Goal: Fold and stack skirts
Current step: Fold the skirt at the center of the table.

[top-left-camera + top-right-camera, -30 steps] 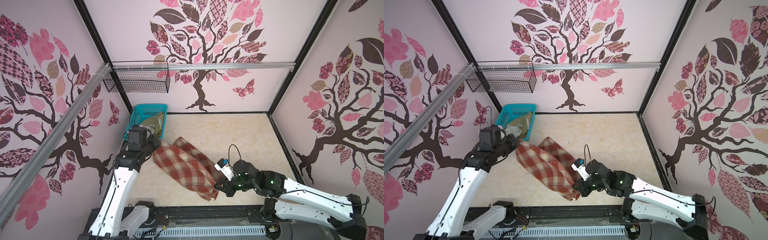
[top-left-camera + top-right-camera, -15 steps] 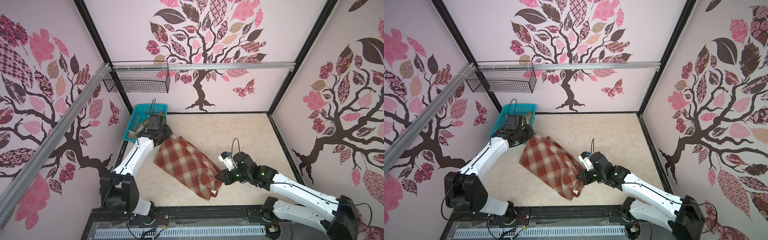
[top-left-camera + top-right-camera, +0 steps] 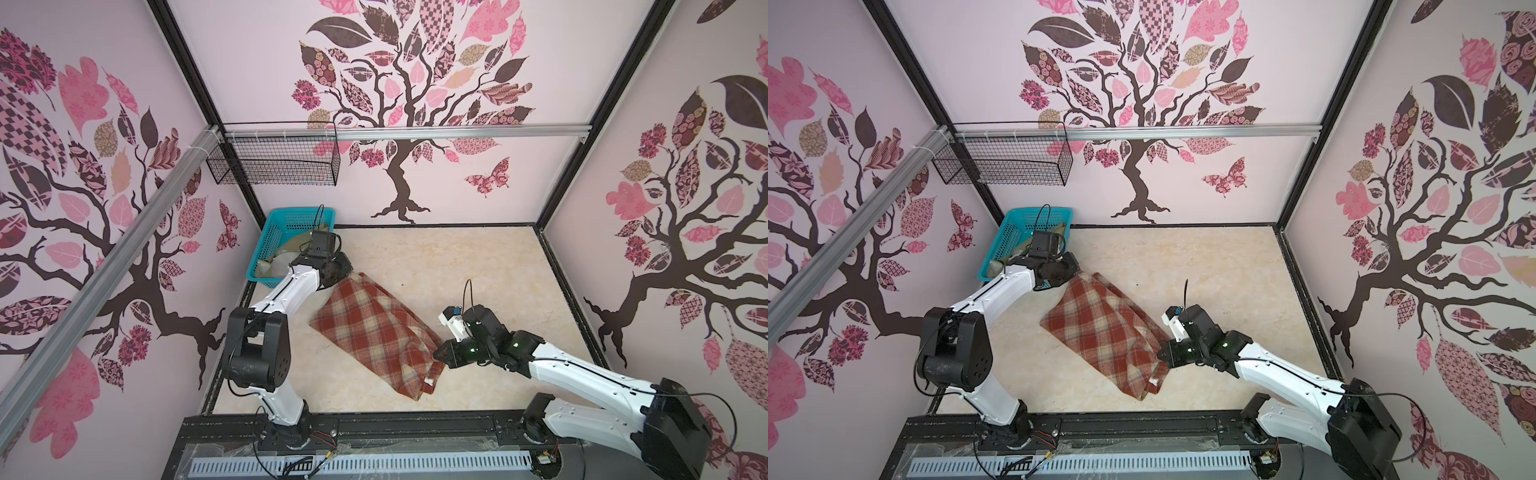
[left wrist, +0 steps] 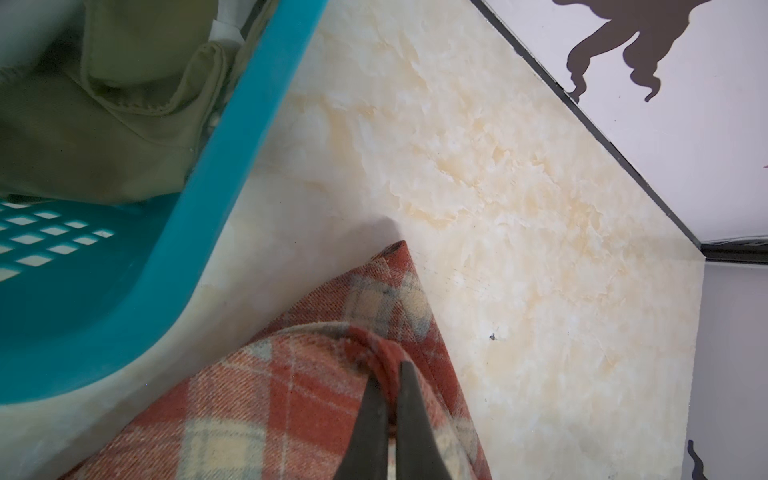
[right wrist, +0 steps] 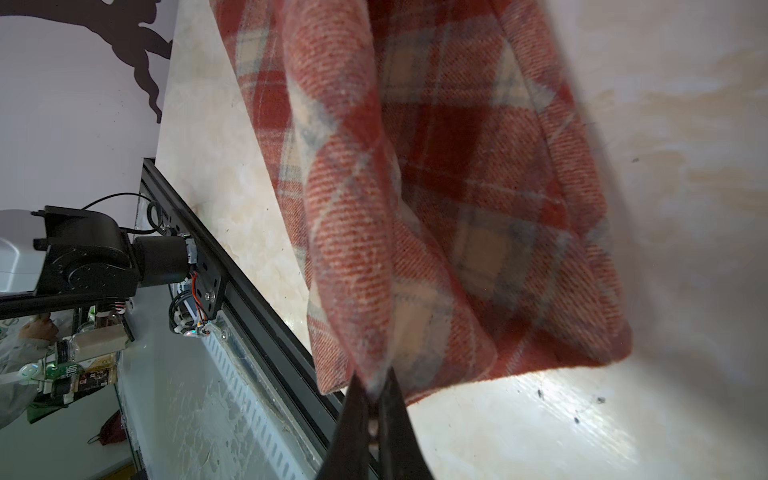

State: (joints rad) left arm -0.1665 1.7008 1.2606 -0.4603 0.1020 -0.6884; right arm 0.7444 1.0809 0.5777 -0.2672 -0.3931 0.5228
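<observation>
Plaid skirt (image 3: pixel 374 332) folded, diagonal at scene centre. Left gripper (image 4: pixel 392 374) pinches its far-left corner beside basket (image 3: pixel 262 245); right gripper (image 5: pixel 374 380) pinches near-right edge. Olive skirt (image 4: pixel 104 124) lies in basket, far left.

No text, brand, number or sign can be read anywhere. Pale characters are seen on a dark bottle label (image 5: pixel 77 376) past the worktop's front edge, but they are too blurred to be made out.

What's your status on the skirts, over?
Left gripper shut on plaid skirt, corner by turquoise basket; right gripper shut on its opposite end. Skirt doubled over on table. In the basket: olive skirt, close beside left gripper.
</observation>
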